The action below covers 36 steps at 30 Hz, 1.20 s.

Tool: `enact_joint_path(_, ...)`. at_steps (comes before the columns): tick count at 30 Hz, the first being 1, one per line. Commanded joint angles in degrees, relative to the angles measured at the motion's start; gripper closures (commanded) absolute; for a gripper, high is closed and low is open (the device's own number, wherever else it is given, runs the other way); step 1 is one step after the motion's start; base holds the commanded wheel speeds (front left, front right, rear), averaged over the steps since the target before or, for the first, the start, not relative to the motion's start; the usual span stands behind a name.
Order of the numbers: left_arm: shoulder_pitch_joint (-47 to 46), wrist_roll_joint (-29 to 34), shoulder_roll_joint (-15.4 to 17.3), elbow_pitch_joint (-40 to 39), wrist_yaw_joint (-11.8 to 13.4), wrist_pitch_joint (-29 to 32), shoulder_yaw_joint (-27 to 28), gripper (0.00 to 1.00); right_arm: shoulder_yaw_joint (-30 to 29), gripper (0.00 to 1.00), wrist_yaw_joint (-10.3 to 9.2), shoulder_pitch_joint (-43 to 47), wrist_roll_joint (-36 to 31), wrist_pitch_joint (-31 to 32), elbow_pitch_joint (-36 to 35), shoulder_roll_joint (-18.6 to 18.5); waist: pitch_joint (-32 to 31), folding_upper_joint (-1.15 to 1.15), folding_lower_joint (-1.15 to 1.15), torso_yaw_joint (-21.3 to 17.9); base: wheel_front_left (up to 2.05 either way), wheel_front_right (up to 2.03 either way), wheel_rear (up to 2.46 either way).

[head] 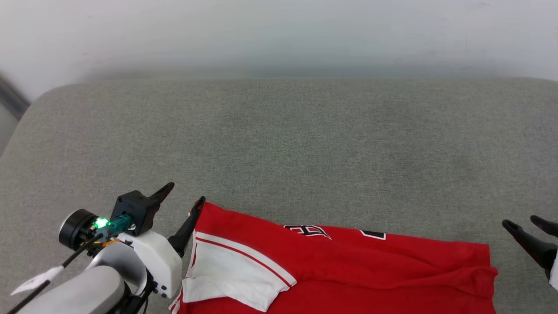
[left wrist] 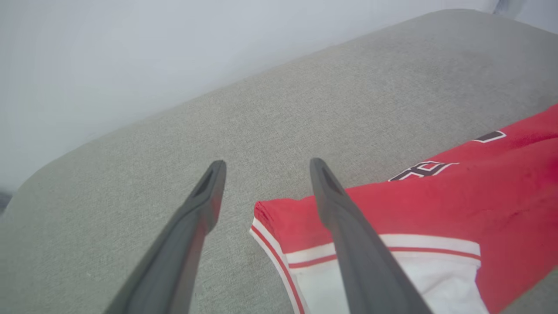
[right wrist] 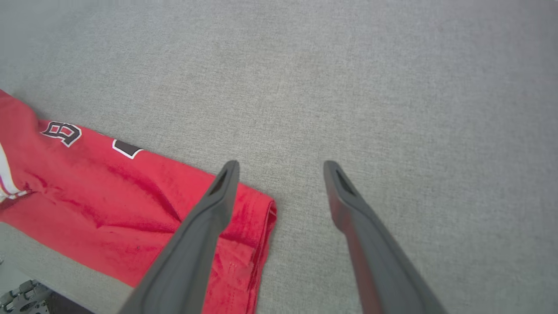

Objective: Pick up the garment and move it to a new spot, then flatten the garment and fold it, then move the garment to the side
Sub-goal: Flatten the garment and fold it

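Got the shirt (head: 348,261) stretched along the bench's (head: 279,144) near edge, long axis running left to right, a bit rumpled. Got the left gripper (head: 185,192) right at the sleeve end and the right gripper (head: 522,221) just off the hem end, both spread wide, holding nothing. Looks like a right-gripper grab at the hem end next, with no arm clearly nearer.

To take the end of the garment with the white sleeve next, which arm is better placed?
Probably left. The left gripper hangs with open jaws right at that corner of the garment, beside the white sleeve. The right gripper, also open, is beyond the opposite end.
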Motion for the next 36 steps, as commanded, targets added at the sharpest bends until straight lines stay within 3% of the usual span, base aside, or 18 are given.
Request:
enact_joint_path(1, 1.71, 0.52, -0.92, 0.2, 2.08, -3.05, 1.07, 0.0, -2.71, 0.0, -0.04, 2.03, 1.13, 0.35, 1.11, 1.48, 0.36, 0.0, 0.0, 0.28, 0.0, 0.0, 0.0)
enact_joint_path(9, 6.29, 1.77, -4.09, 0.55, 9.69, -8.92, 7.15, 0.0, -9.21, 0.0, -0.03, 7.01, 6.42, 4.23, 4.36, 7.56, 2.12, 0.0, 0.0, 1.08, 0.0, 0.0, 0.0)
enact_joint_path(16, 12.87, 8.49, -9.68, -1.87, 14.18, -9.27, 18.08, 0.0, -10.47, 0.0, -0.04, 9.17, 7.78, 6.69, 6.34, 11.93, 3.89, 0.0, 0.0, 2.37, 0.0, 0.0, 0.0)
enact_joint_path(27, 25.9, 24.18, -21.47, -3.49, 13.11, -9.25, 34.12, 0.0, -5.64, 0.0, -0.04, 13.13, 9.58, 12.91, 8.24, 18.13, 4.49, 0.0, 0.0, 3.83, 0.0, 0.0, 0.0)
enact_joint_path(36, 33.97, 33.58, -30.13, -4.7, 10.17, -9.25, 42.9, 0.0, -3.38, 0.0, -0.04, 14.73, 8.84, 14.12, 7.18, 19.23, 3.74, 0.0, 0.0, 3.92, 0.0, 0.0, 0.0)
